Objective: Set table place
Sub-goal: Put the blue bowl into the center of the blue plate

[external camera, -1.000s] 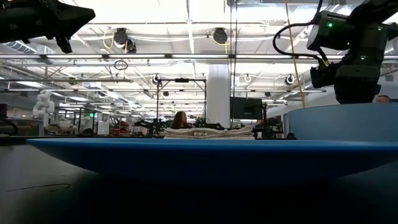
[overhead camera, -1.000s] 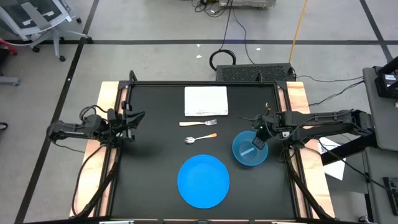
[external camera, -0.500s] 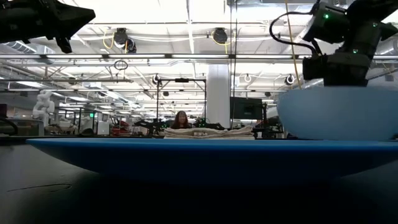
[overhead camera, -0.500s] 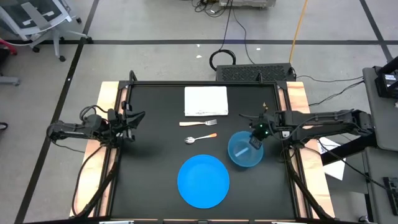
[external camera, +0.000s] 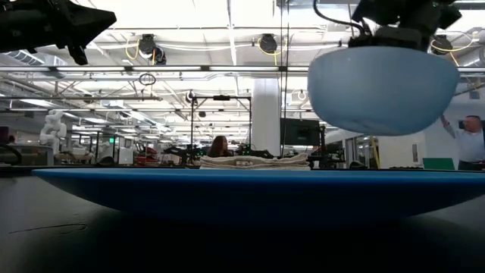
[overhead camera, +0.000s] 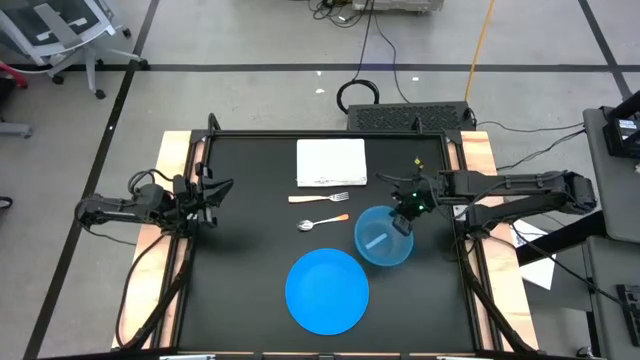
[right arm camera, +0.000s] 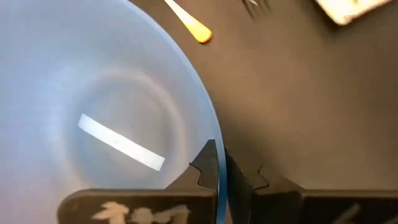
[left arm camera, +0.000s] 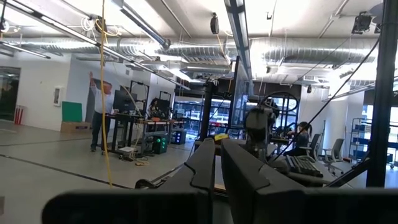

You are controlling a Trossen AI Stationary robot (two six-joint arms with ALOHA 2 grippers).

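The translucent blue bowl point(overhead camera: 382, 238) hangs in the air right of the spoon, held by my right gripper point(overhead camera: 405, 218); in the low view the bowl point(external camera: 383, 87) floats above the plate point(external camera: 258, 186). The flat round blue plate point(overhead camera: 327, 291) lies near the table's front edge. The pale-handled fork point(overhead camera: 320, 197) and the orange-handled spoon point(overhead camera: 322, 222) lie flat at mid-table. My left gripper point(overhead camera: 215, 190) is shut and empty over the table's left edge; its fingers point(left arm camera: 211, 168) show together in the left wrist view. My right gripper pinches the bowl's rim point(right arm camera: 219, 163) on its far right side, one finger inside the bowl and one outside. The fingers come from above, slanting in from the table's right. The bowl hangs lifted clear of the table, its opening up and roughly level.
A folded white cloth point(overhead camera: 331, 162) lies at the far middle of the black table point(overhead camera: 250, 260), just beyond the fork. Pale wooden strips point(overhead camera: 178, 160) run along the left and right sides. A person point(external camera: 471, 140) stands in the room beyond the table.
My right gripper has risen and gone toward the table's left with the bowl. The bowl, which stood on the table a second ago, is now lifted clear and has shifted toward the spoon and plate, staying upright.
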